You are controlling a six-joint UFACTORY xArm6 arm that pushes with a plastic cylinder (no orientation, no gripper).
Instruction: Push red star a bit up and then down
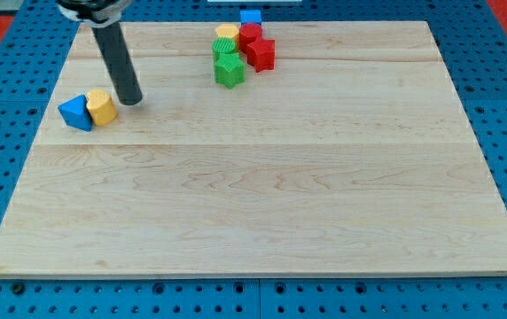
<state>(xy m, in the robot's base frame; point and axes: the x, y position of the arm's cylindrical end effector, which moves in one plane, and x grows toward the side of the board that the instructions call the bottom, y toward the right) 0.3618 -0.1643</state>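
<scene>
**Sam:** In the camera view, where is our tip (131, 101)?

**Mia:** It sits in the upper left of the frame, just beside the yellow block (101, 106). The blue block (74, 112) touches the yellow one on its left side. Our rod has no fingers at all, so it cannot open or close, and it holds nothing. It can only push.

**Sam:** And the red star (261, 54)?

**Mia:** It is near the top middle, well apart from our tip. It sits in a bunch. A red block (250, 35) is just above it, with a blue block at the top (251, 17) behind that. The green star (230, 71) is just to its left, with another green block (225, 49) and a yellow block at the top (227, 32) close by.

**Sam:** So how much have we done?

**Mia:** We think nothing yet. We are not near the star, so the push up and the push down both seem left to do.

**Sam:** Is there room?

**Mia:** Down is easy. The wooden board (262, 204) is bare below the star. Up is tight. The red block is in the way, and the top edge is near. A small push up may bump the bunch. We think it best to come from below.
</scene>
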